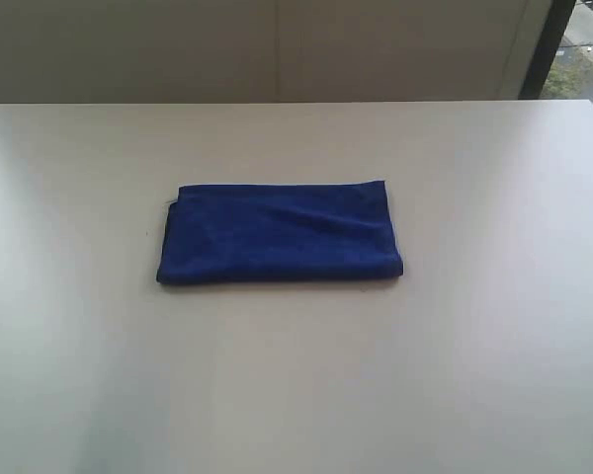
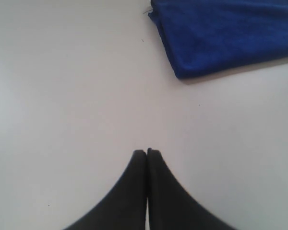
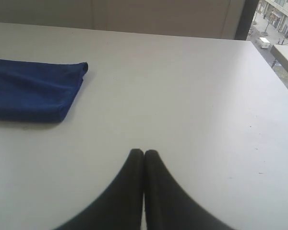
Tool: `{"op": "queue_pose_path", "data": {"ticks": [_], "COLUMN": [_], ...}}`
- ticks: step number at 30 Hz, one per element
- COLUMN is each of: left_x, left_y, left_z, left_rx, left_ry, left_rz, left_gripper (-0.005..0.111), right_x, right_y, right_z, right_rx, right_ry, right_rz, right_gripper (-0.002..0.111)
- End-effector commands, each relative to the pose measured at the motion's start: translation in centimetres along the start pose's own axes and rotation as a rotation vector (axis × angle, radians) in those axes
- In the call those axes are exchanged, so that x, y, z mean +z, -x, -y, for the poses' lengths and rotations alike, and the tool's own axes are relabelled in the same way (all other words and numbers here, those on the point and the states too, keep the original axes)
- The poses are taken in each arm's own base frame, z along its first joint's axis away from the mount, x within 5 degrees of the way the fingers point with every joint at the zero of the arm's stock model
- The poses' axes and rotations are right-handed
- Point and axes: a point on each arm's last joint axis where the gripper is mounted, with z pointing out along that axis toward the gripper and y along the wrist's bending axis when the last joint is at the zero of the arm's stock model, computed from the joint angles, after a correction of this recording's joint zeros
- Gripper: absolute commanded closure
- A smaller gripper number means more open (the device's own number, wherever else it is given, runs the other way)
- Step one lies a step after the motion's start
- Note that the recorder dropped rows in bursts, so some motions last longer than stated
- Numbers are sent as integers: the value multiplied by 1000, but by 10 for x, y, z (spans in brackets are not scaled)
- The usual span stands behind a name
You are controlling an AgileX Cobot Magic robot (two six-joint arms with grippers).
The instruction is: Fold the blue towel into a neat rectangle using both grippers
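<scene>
Blue towel (image 1: 280, 234) lies folded in flat rectangle, mid white table (image 1: 296, 395). From my wrist views: left gripper (image 2: 147, 152) jaws pressed together, empty, well clear of towel. Right gripper (image 3: 143, 152) likewise closed tight, empty, off towel's end.

Pale table (image 1: 296, 395), beige wall (image 1: 277, 49), corner window (image 1: 581, 49)

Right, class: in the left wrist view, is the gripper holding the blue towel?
No, the left gripper is shut on nothing, well apart from the blue towel.
</scene>
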Motion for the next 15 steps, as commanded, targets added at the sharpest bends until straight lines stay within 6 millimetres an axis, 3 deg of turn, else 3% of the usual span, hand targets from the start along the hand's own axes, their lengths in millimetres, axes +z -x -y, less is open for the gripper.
{"op": "queue_pose_path", "data": {"ticks": [1,15], "left_x": [0,-7], "left_y": [-2,-3], "left_z": [1,3], "left_rx": [-6,6], "left_ry": [-8,-17], "left_rz": [-9,27], "left_gripper": [107,107], "right_x": [0,0], "right_y": [0,0], "right_z": [1,1], "right_rx": [-14,-14], "right_ry": [-8,-8], "right_rz": [16,16], "right_gripper": [108,108]}}
